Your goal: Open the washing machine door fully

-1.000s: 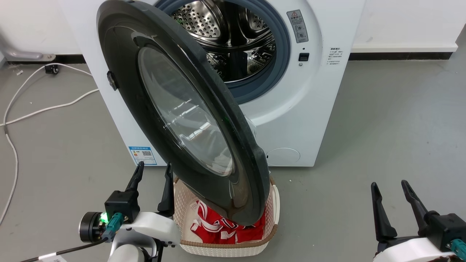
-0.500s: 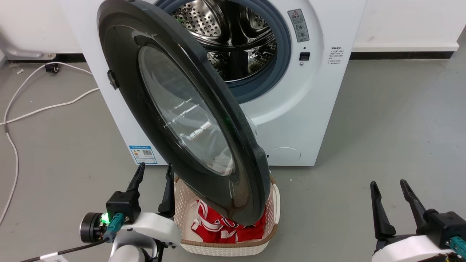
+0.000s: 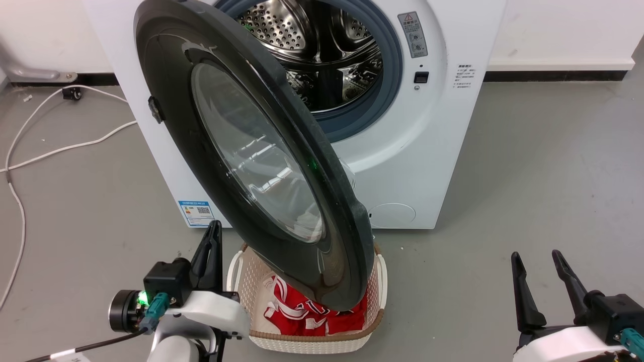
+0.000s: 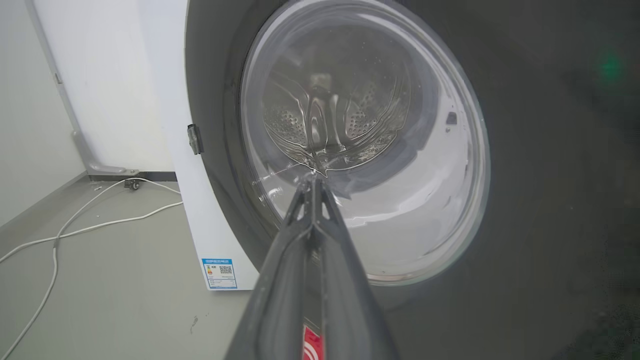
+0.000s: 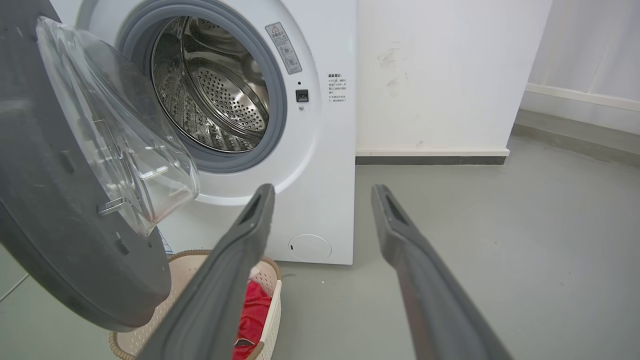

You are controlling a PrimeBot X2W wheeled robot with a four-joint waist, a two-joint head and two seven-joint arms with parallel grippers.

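Pointing up, the left hand is seen pressed together on nothing, just left of the washing machine door, which is swung partly open from the washing machine, above a basket. The right hand is spread, well apart on the right.

Bare room: grey floor, white walls, even light.
A smooth grey floor is seen across the lower and right of the frame, with small pale specks scattered on it. A white wall is met at the upper right, footed by a dark skirting strip. White cables are trailed over the floor at the left edge, below a grey metal bracket at the upper left. Faint scuffs are noted on the wall in the right wrist view.
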